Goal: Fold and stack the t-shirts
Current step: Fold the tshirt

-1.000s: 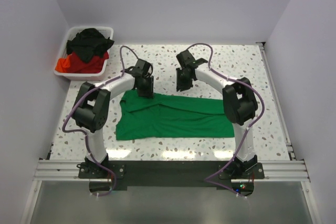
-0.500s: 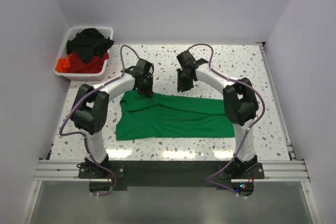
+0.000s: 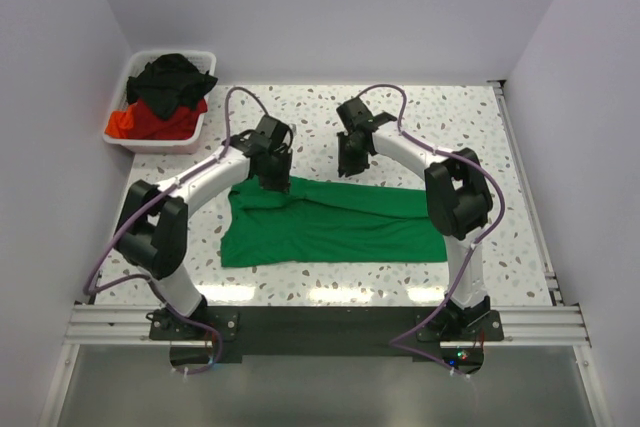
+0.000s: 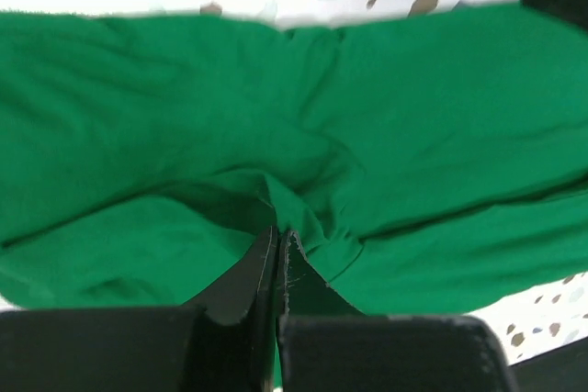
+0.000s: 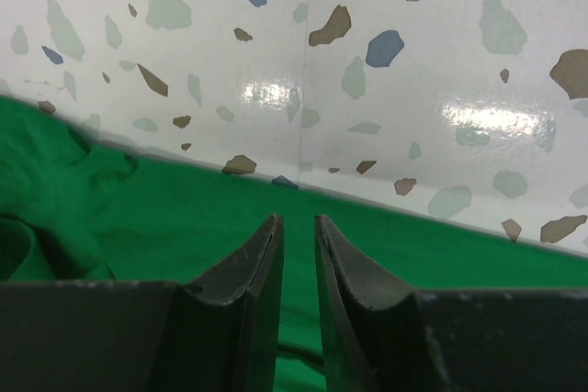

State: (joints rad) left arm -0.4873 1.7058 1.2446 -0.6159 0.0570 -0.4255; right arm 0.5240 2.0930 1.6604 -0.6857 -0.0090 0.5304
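Far left, at the back corner of the white speckled bench (image 3: 450,117): white plastic bin (image 3: 150,145), heaped with a crumpled black fabric t-shirt (image 3: 175,77) on top of a red fabric t-shirt (image 3: 150,119) that hangs over the left rim. Well apart from both hands.

Next rightward: left hand (image 3: 274,179), pointing down at the far-left part of the bright green short-sleeved fabric t-shirt (image 3: 330,222). Through the left wrist camera, left hand (image 4: 278,231) with fingers pressed flat together, no gap, nipping a small raised pucker of the green t-shirt (image 4: 441,107). Creases run out from the pinch. Grips only that fold, with the rest of the cloth lying slack below and to either side.

Middle of the bench: green t-shirt laid out as a long wide band between the two arms. Left end broader and rumpled, right end running under the right arm.

Right of centre: right hand (image 3: 352,162), at the far edge of the green t-shirt in the overhead view. Through the right wrist camera, right hand (image 5: 297,219) with jaws parted by a narrow slit, nothing between them. Far edge of the green t-shirt (image 5: 184,227) slants across just ahead of the tips, with bare speckled bench (image 5: 367,89) beyond.
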